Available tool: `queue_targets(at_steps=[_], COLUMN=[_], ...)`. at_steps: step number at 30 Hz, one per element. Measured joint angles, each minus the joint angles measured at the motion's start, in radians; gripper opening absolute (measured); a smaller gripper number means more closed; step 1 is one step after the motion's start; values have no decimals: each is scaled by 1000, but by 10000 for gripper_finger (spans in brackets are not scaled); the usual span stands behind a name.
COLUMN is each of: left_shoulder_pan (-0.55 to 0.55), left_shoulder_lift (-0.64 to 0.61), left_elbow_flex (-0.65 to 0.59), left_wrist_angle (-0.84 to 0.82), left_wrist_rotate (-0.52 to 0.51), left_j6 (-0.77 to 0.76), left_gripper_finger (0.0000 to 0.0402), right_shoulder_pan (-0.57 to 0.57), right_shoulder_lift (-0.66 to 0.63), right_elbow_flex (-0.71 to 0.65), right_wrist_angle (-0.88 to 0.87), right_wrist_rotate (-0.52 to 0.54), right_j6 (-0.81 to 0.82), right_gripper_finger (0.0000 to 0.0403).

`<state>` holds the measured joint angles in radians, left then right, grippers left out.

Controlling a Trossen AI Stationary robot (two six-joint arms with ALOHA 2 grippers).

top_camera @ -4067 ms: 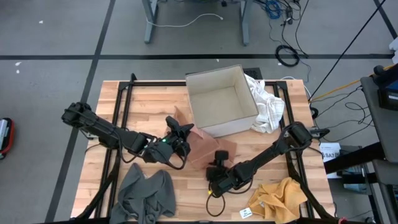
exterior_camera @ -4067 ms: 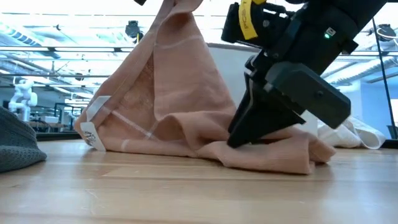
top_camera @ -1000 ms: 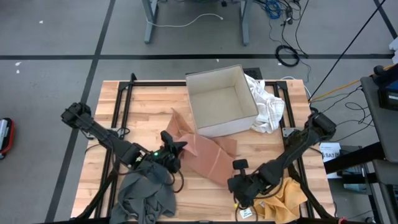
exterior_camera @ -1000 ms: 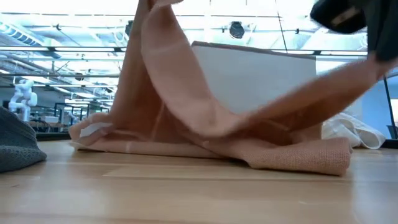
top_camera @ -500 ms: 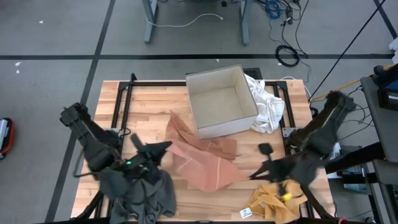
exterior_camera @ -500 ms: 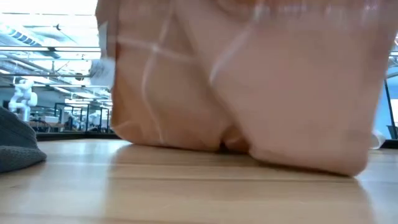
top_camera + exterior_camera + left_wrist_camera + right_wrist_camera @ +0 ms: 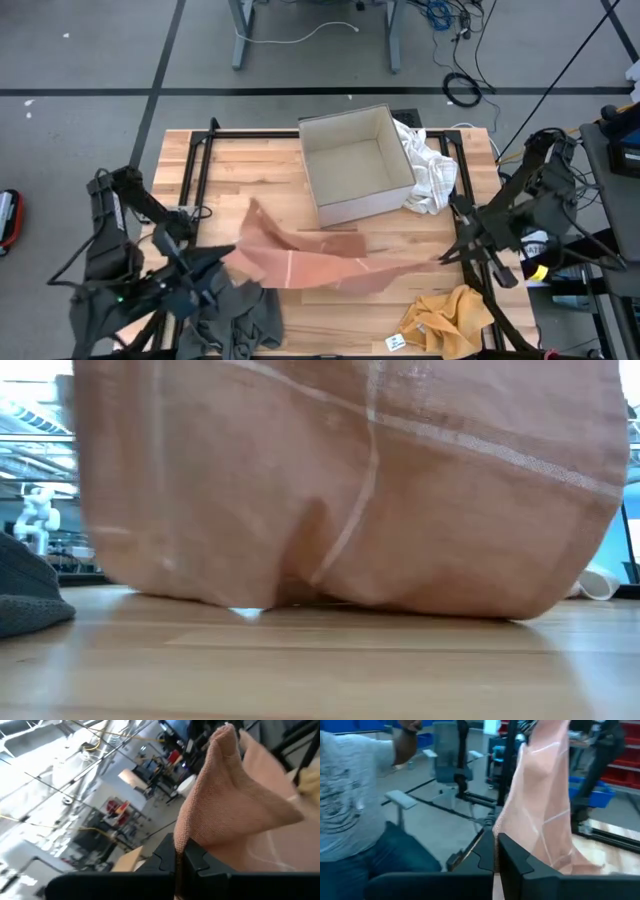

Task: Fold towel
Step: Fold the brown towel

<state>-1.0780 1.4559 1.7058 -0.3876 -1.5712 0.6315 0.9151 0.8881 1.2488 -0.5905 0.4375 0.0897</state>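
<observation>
A salmon-pink towel [image 7: 320,260] with pale stripes hangs spread out between my two grippers over the near half of the table. In the low view the towel [image 7: 340,490] fills the picture like a curtain, its lower edge [image 7: 300,603] down at the table top. My left gripper [image 7: 232,252] is shut on its left end. My right gripper [image 7: 443,258] is shut on its right end. Both are raised well above the wood. My left gripper pinches a corner of the towel [image 7: 186,832] between its two fingers, which point about level. The cloth bunches into a peak past the fingers and hangs away toward the other arm. My right gripper pinches an edge of the towel [image 7: 498,827] between its two shut fingers, pointing slightly down. The cloth rises past the fingers in a folded sheet and runs off toward the left arm, sagging a little between the two holds.
A white open box [image 7: 355,165] stands at the far middle with a white cloth [image 7: 430,170] beside it. A grey cloth [image 7: 240,320] lies near left, a yellow cloth [image 7: 445,320] near right. A person [image 7: 355,805] sits beyond the table in the right wrist view.
Both grippers have risen and drawn apart, the left toward the table's left near corner, the right toward the right edge. The towel, a crumpled heap by the box a few seconds ago, has been lifted and spread out into a hanging sheet between them.
</observation>
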Motion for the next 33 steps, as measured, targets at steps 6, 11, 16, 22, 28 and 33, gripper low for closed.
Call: queue_targets(at_steps=[6, 11, 16, 22, 28, 33], left_shoulder_pan=[-75, -116, -113, -101, -76, -49], left_shoulder_lift=[0, 0, 17, 44, 45, 58], left_elbow_flex=[0, 0, 0, -1, -1, -1], left_wrist_angle=[-108, -270, -467, -495, -688, -898], left_wrist_rotate=[113, 291, 506, 685, 725, 753], left_j6=[-187, -457, -749, -841, -1098, -1320], left_gripper_finger=[0, 0, 0, 0, 0, 0], right_shoulder_pan=[4, 5, 5, 5, -43, -121], right_shoulder_lift=[43, 111, 189, 229, 231, 237], right_elbow_flex=[0, 0, 0, 0, 0, 0], right_wrist_angle=[-23, -20, -19, -27, -145, -170], right_wrist_rotate=[-33, -97, -157, -135, -15, 36], right_j6=[42, 94, 153, 186, 194, 108], right_gripper_finger=[0, 0, 0, 0, 0, 0])
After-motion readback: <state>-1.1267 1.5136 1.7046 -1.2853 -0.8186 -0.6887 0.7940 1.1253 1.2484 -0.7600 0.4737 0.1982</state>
